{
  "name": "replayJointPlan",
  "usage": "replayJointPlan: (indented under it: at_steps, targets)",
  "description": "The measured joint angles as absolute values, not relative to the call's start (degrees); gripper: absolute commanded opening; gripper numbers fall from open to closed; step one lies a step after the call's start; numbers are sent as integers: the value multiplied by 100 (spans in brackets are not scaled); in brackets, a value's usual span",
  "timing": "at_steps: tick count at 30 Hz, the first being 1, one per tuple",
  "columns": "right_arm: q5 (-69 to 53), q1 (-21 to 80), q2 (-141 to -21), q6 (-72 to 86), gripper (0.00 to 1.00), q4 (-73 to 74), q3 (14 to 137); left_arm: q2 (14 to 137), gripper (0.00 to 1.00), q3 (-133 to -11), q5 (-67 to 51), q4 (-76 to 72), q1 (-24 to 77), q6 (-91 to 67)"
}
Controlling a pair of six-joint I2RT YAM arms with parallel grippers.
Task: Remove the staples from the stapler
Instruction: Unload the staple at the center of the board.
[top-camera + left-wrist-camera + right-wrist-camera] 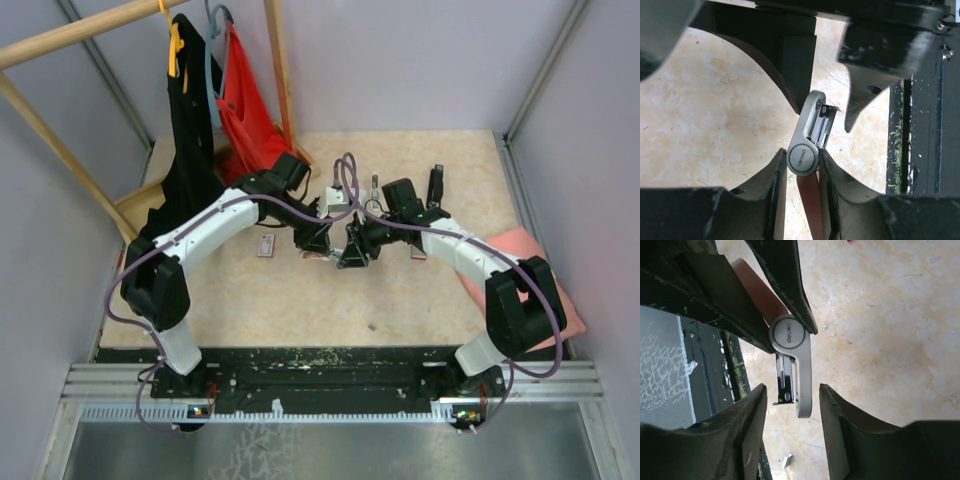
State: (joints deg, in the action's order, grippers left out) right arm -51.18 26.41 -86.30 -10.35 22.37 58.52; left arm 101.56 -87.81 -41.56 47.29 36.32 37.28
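L jaws (pixel 802 156) are clamped tight on the stapler (pixel 809 117). They pinch its round grey hinge cap from both sides, w/ a brown-red part running down btwn the fingers. My read: gripping at the hinge pins the body but leaves the long arm and rail free to be worked, so L acts as a vise.

R jaws (pixel 792 390) stand apart, one finger each side of the stapler's free end. They're near it but not touching, as far as I can tell. Prob. set there to close on the tip or the rail's end and pull it so the staples can come out.

The stapler sits mid-bench btwn the two arms and seems held up off the bench (pixel 300 300).

Its look:
- Slim grey arm w/ a rounded tip, and a logo on the cap.
- Narrow shiny rail w/ a dark slot alongside the arm, and a small dark tab at its end.
- Rail stands a little off the arm, so it looks opened.
- Can't tell if any staples lie in the rail.

A silver bit (pixel 786 460) lies on the bench under R jaws. It may be staples, but it's too small to say. Further out, a small box (pixel 265 246) sits left of the jaws and a pink cloth (pixel 520 255) lies at the right edge.
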Motion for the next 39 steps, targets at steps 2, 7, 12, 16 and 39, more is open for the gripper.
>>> replayJointPlan:
  at_steps: [2, 7, 12, 16, 39]
  targets:
    - [-5059, 2587, -8630, -1050, 62, 2241, 5852, 10145, 0, -8746, -4060, 4628, 3649, 3662]
    - [-5022, 2449, -8630, -1096, 74, 2244, 5850, 10136, 0, -8715, -3752, 4342, 3699, 3452]
    - [-5092, 2163, -8554, -1157, 77, 2224, 5822, 10132, 0, -8646, -3444, 4119, 3726, 3295]
    - [-5231, 1728, -8335, -1135, 77, 2040, 5811, 10132, 0, -8468, -3199, 4228, 3684, 3280]
    - [-4748, 934, -8187, -801, 77, 1190, 5662, 10082, 0, -7384, -1791, 2845, 3660, 3151]
